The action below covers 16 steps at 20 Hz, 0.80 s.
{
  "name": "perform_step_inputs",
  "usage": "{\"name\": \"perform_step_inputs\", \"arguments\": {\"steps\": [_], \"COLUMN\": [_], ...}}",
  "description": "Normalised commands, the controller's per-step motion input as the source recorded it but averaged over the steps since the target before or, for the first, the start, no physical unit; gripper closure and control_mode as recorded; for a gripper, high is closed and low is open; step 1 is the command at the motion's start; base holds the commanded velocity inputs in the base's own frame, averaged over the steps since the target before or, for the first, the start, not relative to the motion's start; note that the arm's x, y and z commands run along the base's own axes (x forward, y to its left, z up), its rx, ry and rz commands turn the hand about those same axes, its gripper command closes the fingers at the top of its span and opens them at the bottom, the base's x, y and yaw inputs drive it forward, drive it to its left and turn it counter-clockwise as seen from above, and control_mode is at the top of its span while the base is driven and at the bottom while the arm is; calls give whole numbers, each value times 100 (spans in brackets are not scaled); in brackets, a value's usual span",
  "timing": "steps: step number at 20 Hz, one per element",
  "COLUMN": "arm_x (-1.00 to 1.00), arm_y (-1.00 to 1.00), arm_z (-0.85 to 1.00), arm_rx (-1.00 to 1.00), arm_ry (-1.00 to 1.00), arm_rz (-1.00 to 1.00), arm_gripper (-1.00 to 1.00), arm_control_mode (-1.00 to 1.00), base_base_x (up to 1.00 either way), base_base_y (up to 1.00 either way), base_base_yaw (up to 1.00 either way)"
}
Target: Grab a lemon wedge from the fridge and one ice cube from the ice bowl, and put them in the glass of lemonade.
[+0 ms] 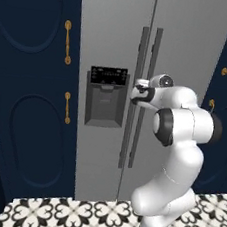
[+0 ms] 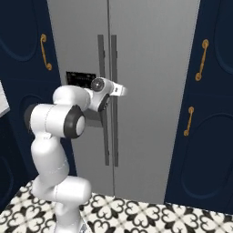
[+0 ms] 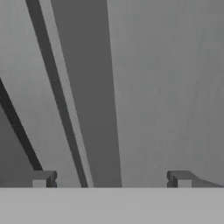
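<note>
Right now I see my jaws spread wide at frame center, the fridge [image 1: 114, 45] door's right dark bar handle [image 3: 89, 96] rising between them.

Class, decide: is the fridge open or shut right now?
Shut: both doors of the fridge lie flush, their dark handles side by side.

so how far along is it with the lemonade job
Nothing looks done yet: the tall grey steel fridge has both doors shut. In hand: the open two-finger gripper straddles a dark vertical bar handle, not yet clamped. Left: opening it, lemon wedge, ice cube, glass.
</note>
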Motion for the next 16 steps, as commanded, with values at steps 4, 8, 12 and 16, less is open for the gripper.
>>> {"name": "perform_step_inputs", "arguments": {"steps": [4,8,12,16], "arm_x": [69,67,72,56], "arm_y": [-29,-32,-32,-9], "arm_z": [-9,-12,-18,-32], "arm_rx": [0,0,0,0], "arm_ry": [0,0,0,0], "arm_rz": [0,1,3,4], "arm_gripper": [-100,-100,-100,100], "arm_control_mode": [-100,-100,-100,-100], "base_base_x": [0,0,0,0], "base_base_y": [0,0,0,0], "base_base_yaw": [0,0,0,0]}}
